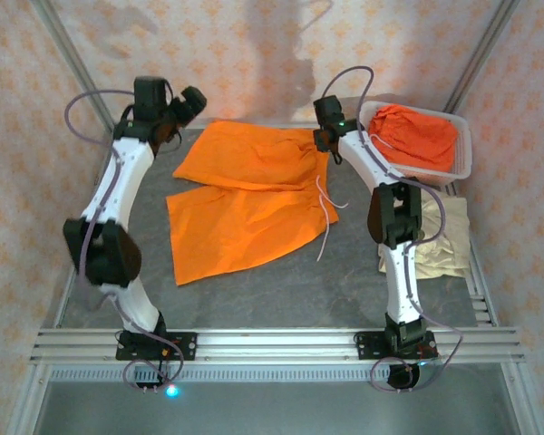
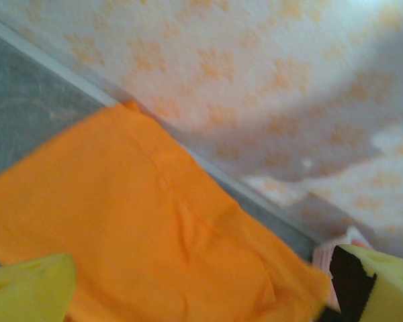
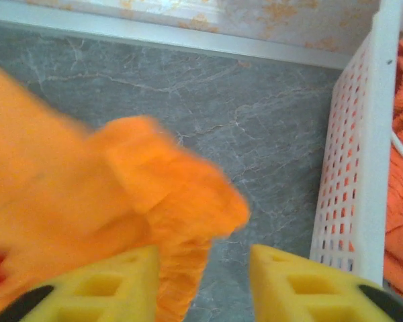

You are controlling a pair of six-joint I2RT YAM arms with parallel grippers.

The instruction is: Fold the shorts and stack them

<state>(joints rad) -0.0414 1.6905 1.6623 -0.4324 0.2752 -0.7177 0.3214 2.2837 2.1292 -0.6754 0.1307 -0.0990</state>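
While orange shorts (image 1: 245,195) lie spread, left end effector (image 2: 201,282) released, right end effector (image 3: 205,268) (blurry) seemingly released.

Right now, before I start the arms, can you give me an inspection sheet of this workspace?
Surface: grey table, flat.
Job's things: spread shorts lie flat, drawstring trailing; beige shorts folded at right; basket shorts heaped in basket.
Clutter: nothing seen.
Grippers: left gripper, jaws open over spread shorts; right gripper, jaws open at their waistband.
Cables: cables loop along both arms.
Surroundings: patterned walls, metal frame.
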